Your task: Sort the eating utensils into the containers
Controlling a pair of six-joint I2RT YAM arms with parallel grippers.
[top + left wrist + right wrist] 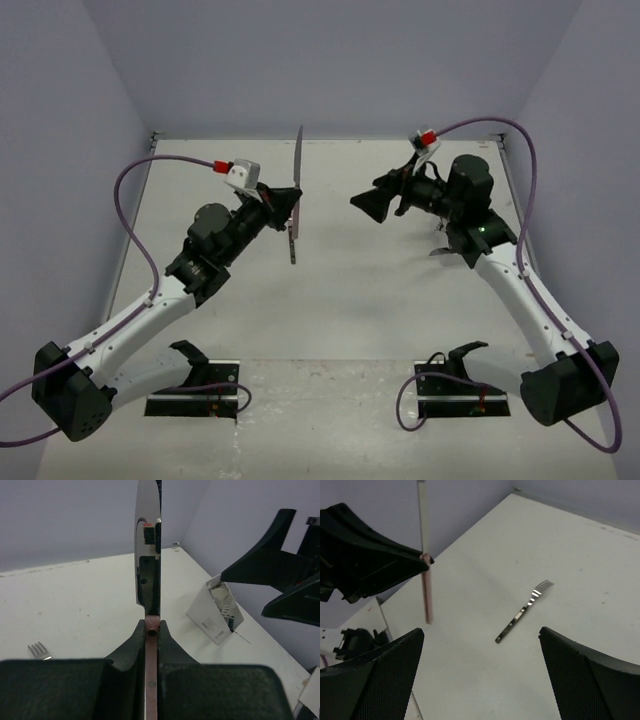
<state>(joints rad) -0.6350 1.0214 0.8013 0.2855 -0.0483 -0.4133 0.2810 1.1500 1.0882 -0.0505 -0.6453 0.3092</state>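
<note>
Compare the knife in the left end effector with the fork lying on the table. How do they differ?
The knife is clamped by its handle in the left end effector, off the table; the fork lies loose on it. The knife stands nearly upright, blade up; the fork lies flat. The knife has a pink handle; the fork's handle looks dark. Both are slim metal utensils.

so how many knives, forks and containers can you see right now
knife: 1, pink handle, held in the left fingers
fork: 2, one on the table, one in the container
container: 1, with a fork in it
total: 4
</note>
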